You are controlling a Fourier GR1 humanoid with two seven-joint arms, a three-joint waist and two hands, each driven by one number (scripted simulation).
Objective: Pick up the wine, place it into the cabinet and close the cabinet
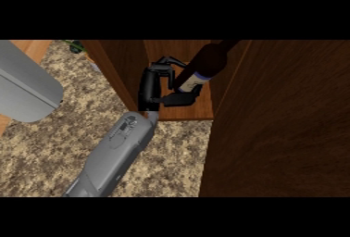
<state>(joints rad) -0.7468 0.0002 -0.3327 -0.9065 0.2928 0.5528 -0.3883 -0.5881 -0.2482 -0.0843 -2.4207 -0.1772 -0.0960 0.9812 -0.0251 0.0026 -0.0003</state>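
**Wine bottle held inside the open cabinet**

One hand (152, 85) reaches over the cabinet (188, 113) shelf's front edge, fingers and thumb curled round the wine bottle (205, 65), which leans tilted inside the compartment. The bottle sits between the cabinet's left wall and the open cabinet door (280, 125) on the right, close to the door side. The speckled counter (61, 148) lies open leftward; a grey appliance (27, 88) occupies its left edge.
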